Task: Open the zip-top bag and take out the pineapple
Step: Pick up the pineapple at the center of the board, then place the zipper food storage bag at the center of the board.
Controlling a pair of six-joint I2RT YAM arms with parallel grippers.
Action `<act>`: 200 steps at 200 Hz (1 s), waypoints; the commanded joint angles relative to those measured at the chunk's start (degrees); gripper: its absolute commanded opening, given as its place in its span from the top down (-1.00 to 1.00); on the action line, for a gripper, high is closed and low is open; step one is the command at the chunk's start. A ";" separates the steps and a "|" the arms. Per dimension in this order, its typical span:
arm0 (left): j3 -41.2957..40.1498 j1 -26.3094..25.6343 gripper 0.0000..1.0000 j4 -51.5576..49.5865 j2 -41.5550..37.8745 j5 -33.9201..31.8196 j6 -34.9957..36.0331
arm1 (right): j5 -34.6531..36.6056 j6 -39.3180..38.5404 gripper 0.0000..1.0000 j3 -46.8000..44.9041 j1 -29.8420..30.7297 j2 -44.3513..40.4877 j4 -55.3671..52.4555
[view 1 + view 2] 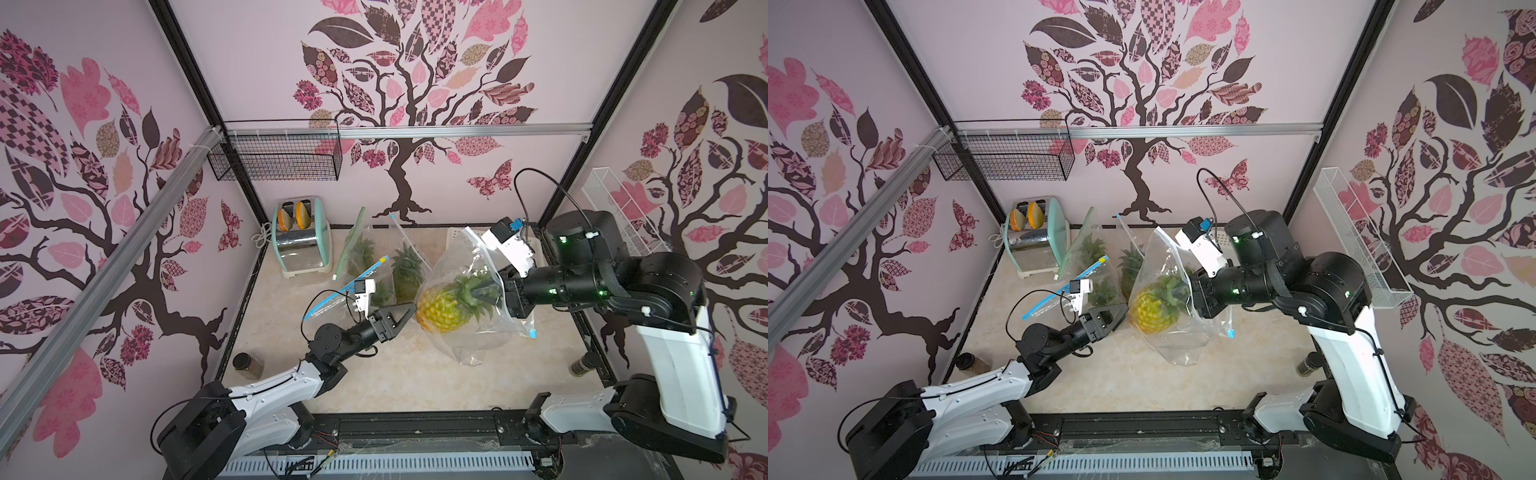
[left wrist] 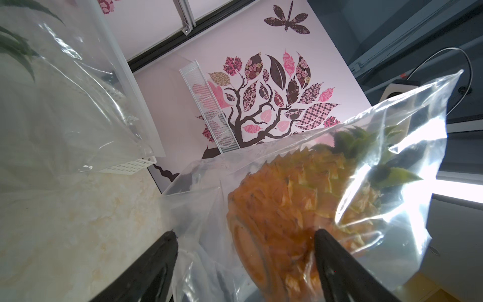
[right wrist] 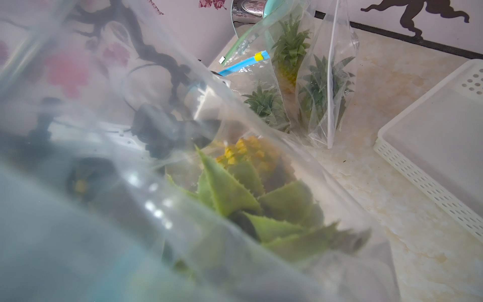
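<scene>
Pineapple point(image 1: 440, 307) on its side over mid-table point(image 1: 395, 382), inside the clear zip-top bag point(image 1: 469, 349), crown toward the right arm; whether it rested or hung, could not tell. Bag mouth with blue slider point(image 1: 532, 333) draped round the right gripper point(image 1: 500, 291); its jaws sat together on the crown leaves; whether film lay between, could not tell. Left gripper point(image 1: 405, 318) stood with jaws apart at the fruit's base; film lay between its fingers point(image 2: 337, 264) and the rind; nothing clamped. Plastic lay across the right wrist view and blurred most of it. Close behind, three more bagged pineapples point(image 1: 409, 266) were propped together, just beside the left wrist; toaster point(image 1: 301, 239) at back left; white tray point(image 3: 431, 146) at back right; dark jar point(image 1: 248, 365) by the left edge.
</scene>
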 commanded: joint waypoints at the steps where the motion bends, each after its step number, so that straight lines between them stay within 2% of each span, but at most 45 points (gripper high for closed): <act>1: 2.04 -0.23 -0.37 2.72 1.03 2.04 -0.95 | -3.26 -0.26 1.00 1.48 -0.02 -1.31 8.05; 20: 2.98 -0.23 0.27 1.92 0.95 2.97 -1.08 | -2.94 -0.15 1.00 0.53 -0.01 -1.39 9.37; 38: 3.85 -0.23 0.71 1.23 0.60 4.16 -1.05 | -1.87 -0.26 1.00 -0.13 0.05 -1.46 10.18; 47: 4.12 -0.23 1.00 0.79 0.34 4.42 -1.02 | -1.40 -0.21 1.00 -0.42 0.04 -1.58 10.69; 74: 4.87 -0.23 1.00 -2.35 -1.59 4.87 0.31 | -0.61 -0.25 1.00 -2.88 0.05 -2.15 11.71; 94: 5.16 -0.23 1.00 -8.46 -4.46 4.02 2.80 | 0.04 -0.22 1.00 -3.19 0.05 -2.49 11.75; 120: 8.35 -0.23 1.00 -31.58 -10.61 -0.47 11.07 | 1.87 -0.23 1.00 -1.84 0.04 -1.98 10.10; 158: 11.47 -0.23 1.00 -65.42 -18.73 -17.29 18.93 | 4.33 -0.14 1.00 -1.04 0.01 -0.65 7.47; 175: 13.43 -0.30 1.00 -77.20 -18.77 -22.58 20.97 | 4.53 -0.20 1.00 1.36 0.03 0.21 7.00; 200: 16.73 -0.98 1.00 -88.46 -15.45 -27.03 24.37 | 4.02 -0.31 1.00 3.88 0.04 1.55 6.37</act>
